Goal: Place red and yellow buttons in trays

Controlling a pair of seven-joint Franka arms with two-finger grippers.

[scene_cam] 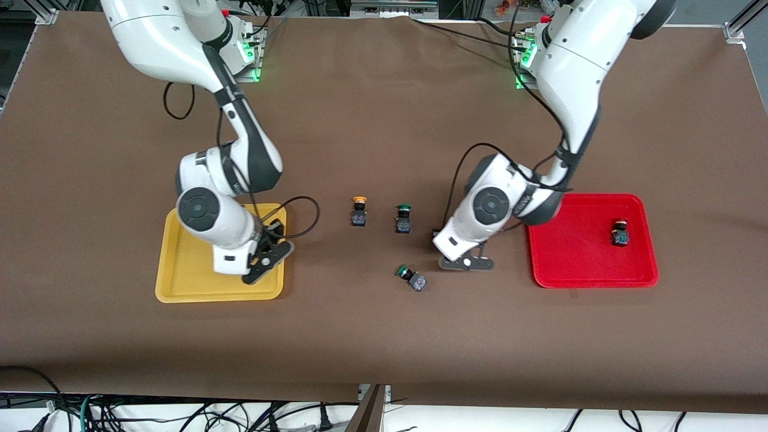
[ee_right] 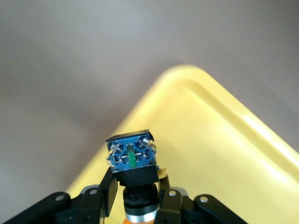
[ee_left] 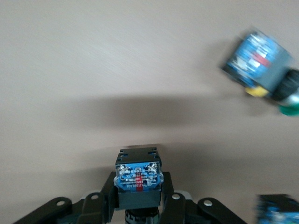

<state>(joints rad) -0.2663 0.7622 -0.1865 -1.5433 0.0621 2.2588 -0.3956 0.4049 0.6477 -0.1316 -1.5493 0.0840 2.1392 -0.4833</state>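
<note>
Brown cloth is covering the counter (scene_cam: pixel 384 336), and you are working both arms at once. Your yellow tray (scene_cam: pixel 180 282) is sitting toward the right arm's end, your red tray (scene_cam: pixel 576 264) toward the left arm's end, so each arm is serving the tray at its own end.

Right tool (scene_cam: pixel 268 257) is hanging over the yellow tray's corner, clamped shut on a button (ee_right: pixel 131 158) whose cap is showing orange at the bottom of the right wrist view; you are probably holding it there to drop it in.

Left tool (scene_cam: pixel 467 261) is moving low over the cloth between the trays, pinched shut on another button (ee_left: pixel 138 179); its cap colour is hidden, likely red.

One dark button (scene_cam: pixel 620 234) is already lying in the red tray. A yellow-capped button (scene_cam: pixel 359 212) is waiting on its side mid-counter, beside a green button (scene_cam: pixel 403 219) also on its side; a second green one (scene_cam: pixel 411 278) is lying tipped over nearer the camera, just beside the left tool. You are leaving the greens alone.
</note>
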